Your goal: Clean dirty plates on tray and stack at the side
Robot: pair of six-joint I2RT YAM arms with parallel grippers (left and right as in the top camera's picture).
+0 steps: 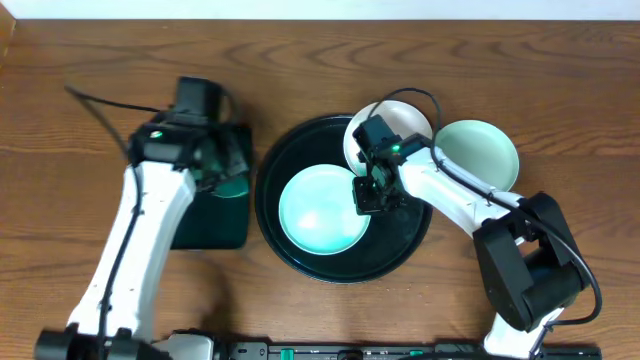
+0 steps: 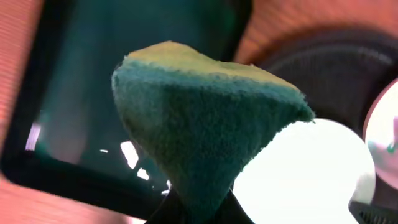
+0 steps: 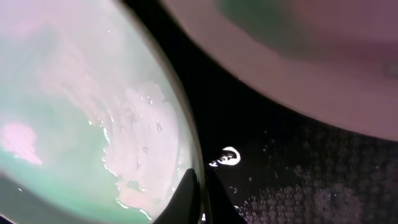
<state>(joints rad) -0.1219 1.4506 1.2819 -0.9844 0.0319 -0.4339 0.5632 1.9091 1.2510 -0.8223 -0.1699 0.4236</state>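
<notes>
Tabletop (image 1: 100, 60): right gripper (image 1: 368, 197) pinches mint plate (image 1: 315, 215) at rim; left gripper (image 2: 200, 210) holds sponge (image 2: 205, 124)

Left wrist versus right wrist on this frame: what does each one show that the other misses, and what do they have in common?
Only the left wrist view shows the green-and-yellow sponge pinched in the left pincer, with the rectangular tray beyond it. Only the right wrist view shows the right pincer closed on the rim of the mint plate, and the wet streaks on it. Both show the mint plate lying in the round tray and part of a second plate.
</notes>
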